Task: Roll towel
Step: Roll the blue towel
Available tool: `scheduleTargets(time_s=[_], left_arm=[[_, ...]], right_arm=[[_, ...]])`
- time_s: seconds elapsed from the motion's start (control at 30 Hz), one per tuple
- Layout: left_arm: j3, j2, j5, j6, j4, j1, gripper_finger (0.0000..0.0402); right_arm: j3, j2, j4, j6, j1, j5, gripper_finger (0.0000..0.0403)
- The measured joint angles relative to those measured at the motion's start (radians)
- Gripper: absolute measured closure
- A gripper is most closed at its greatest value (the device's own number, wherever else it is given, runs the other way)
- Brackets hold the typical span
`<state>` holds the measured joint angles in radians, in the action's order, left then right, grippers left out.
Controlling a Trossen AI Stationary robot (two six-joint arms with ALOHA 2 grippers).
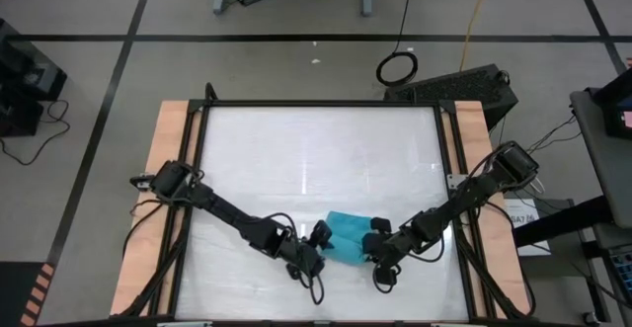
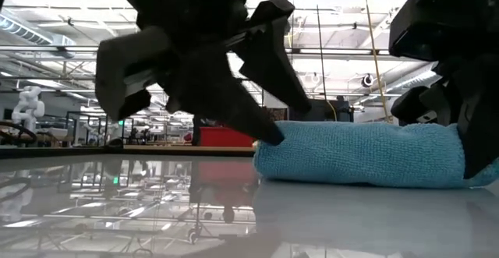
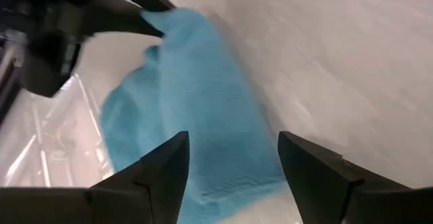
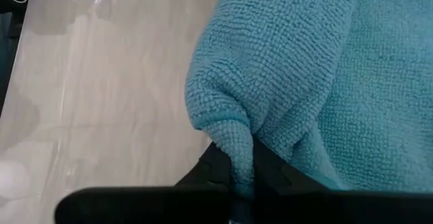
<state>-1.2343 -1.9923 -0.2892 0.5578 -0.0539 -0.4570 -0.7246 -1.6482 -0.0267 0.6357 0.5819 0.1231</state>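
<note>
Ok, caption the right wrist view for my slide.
Right gripper pinching a fold of the turquoise towel above the glossy white table.

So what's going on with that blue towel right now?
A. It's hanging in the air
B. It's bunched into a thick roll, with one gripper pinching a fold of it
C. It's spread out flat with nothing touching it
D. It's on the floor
B: the towel lies as a thick roll on the table, and the right gripper pinches a fold of it.

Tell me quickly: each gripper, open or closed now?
Left gripper: open, at one end of the towel.
Right gripper: closed on the towel.
</note>
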Motion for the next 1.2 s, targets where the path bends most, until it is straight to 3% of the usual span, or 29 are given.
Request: scheduleTargets(time_s=[0.4, 0.63, 0.77, 0.93, 1.2], left_arm=[[-0.002, -0.066, 0.063, 0.008, 0.024, 0.040, 0.0170], [-0.006, -0.091, -0.043, -0.001, 0.030, 0.046, 0.0175], [-0.006, -0.093, -0.028, 0.014, 0.029, 0.066, 0.0235], [-0.006, -0.093, 0.050, 0.027, -0.035, 0.102, 0.0378], [-0.008, -0.090, 0.062, -0.095, -0.199, 0.157, 0.0388]], right_arm=[[0.000, 0.001, 0.056, 0.008, 0.000, 0.010, 0.0394], [0.000, 0.003, 0.068, 0.007, 0.000, 0.009, 0.0394], [-0.001, 0.003, 0.068, 0.003, 0.000, 0.009, 0.0394], [-0.002, 0.003, 0.055, -0.012, 0.000, 0.067, 0.0394], [-0.002, 0.003, 0.052, -0.132, -0.005, 0.238, 0.0394]])
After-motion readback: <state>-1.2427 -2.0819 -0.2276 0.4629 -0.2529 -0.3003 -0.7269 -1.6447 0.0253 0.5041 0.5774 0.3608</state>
